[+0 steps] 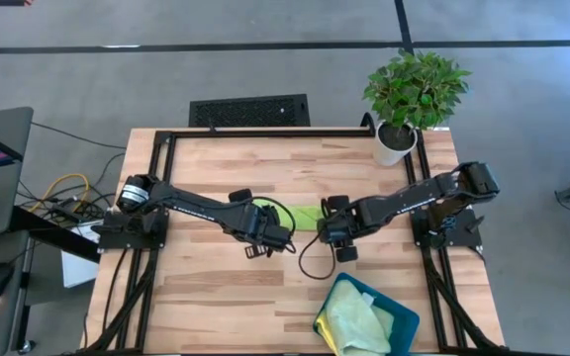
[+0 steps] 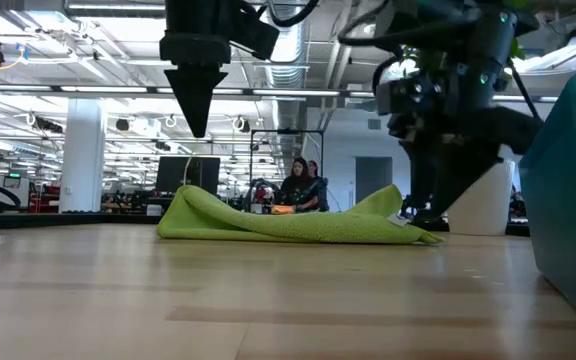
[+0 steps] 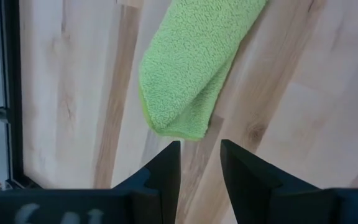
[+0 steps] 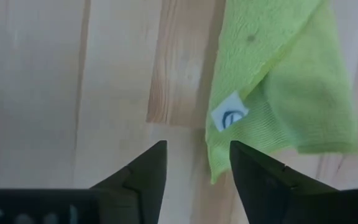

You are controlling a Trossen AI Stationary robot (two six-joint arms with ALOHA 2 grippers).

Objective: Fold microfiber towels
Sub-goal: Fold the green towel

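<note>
A lime green microfiber towel lies folded over in a low, long heap at the table's middle. Its rounded folded end is in the left wrist view and its labelled corner in the right wrist view. My left gripper hangs open well above the towel's left end with nothing between its fingers. My right gripper stands open, low at the towel's right end, and the towel's corner edge lies below the gap between its fingers. My right gripper comes from above, pointing down, at the towel's labelled corner, which stands up in a fold off the table. I cannot tell whether its fingers touch the cloth.
A teal tray at the near right holds pale yellow-green cloths. A potted plant stands at the far right corner. A dark cable loops above the table by the right gripper. People sit in the room beyond.
</note>
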